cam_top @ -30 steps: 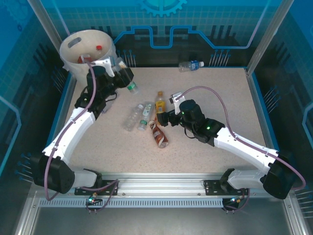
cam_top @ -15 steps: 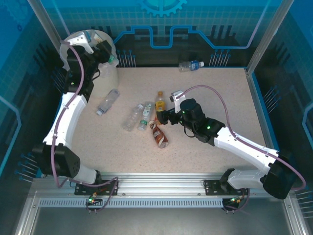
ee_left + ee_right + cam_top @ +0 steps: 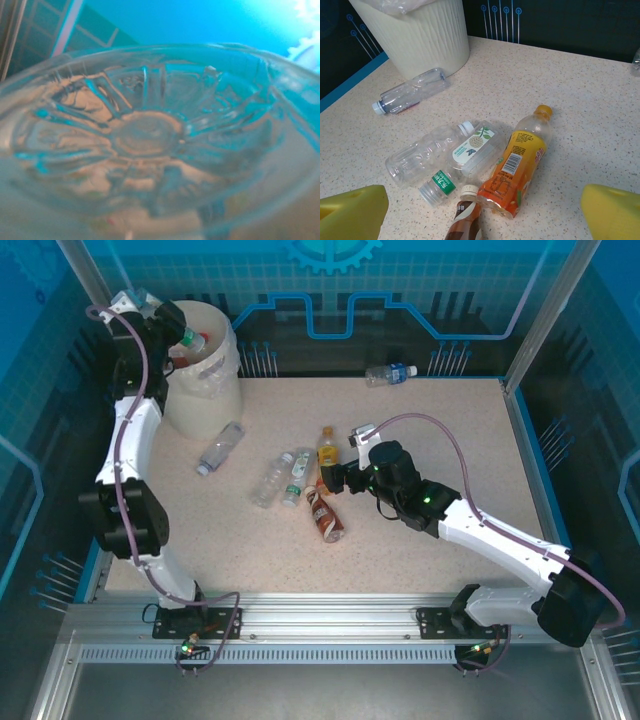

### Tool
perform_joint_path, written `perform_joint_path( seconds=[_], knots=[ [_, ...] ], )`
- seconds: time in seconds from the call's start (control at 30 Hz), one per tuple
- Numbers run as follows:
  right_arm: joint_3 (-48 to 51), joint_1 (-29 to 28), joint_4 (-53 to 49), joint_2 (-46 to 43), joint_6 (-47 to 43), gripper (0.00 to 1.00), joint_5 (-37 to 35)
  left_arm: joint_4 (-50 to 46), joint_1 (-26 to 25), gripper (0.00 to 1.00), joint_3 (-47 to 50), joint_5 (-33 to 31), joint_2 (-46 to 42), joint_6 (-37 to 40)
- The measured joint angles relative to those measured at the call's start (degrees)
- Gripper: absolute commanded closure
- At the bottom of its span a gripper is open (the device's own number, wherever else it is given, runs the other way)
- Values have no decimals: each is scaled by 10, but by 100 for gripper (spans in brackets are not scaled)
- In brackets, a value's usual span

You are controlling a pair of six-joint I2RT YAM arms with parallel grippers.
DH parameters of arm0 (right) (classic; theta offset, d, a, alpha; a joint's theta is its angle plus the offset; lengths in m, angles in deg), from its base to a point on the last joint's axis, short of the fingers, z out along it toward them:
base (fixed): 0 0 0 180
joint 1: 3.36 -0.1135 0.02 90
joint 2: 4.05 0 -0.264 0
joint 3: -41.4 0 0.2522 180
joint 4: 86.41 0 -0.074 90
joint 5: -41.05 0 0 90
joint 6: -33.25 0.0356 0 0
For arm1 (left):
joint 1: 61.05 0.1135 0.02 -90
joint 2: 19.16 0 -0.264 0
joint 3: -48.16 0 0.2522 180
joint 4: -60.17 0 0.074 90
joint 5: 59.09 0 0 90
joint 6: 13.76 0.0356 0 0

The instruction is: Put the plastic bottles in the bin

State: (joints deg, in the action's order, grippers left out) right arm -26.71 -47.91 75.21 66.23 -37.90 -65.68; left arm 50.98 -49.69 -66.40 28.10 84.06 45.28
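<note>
Gripping a green-capped bottle (image 3: 187,337), the left end effector (image 3: 172,330) hangs over the rim of the bin (image 3: 205,390), and the bottle's ribbed clear base sits close against the wrist camera. The right end effector (image 3: 335,480) hovers wide open, well above the middle of the bench (image 3: 450,440), with its yellow pads (image 3: 355,210) on either side of an orange bottle (image 3: 520,160) and a brown bottle (image 3: 465,220). Two clear bottles (image 3: 445,155) lie just beside these. A blue-capped bottle (image 3: 410,92) lies near the bin's foot, and a blue-labelled bottle (image 3: 390,373) rests at the far edge.
</note>
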Motion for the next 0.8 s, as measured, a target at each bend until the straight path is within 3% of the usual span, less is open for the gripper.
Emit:
perform_joint_path(
  seconds=[0.4,0.53,0.8],
  knots=[
    [0,0,-9,0,4,0,-3,-55,20,42,-107,27,122,-32],
    [0,1,-10,0,6,0,-5,-85,20,24,-119,29,134,-47],
    [0,4,-16,3,6,0,-9,-151,20,1,-153,26,145,-57]
  ],
)
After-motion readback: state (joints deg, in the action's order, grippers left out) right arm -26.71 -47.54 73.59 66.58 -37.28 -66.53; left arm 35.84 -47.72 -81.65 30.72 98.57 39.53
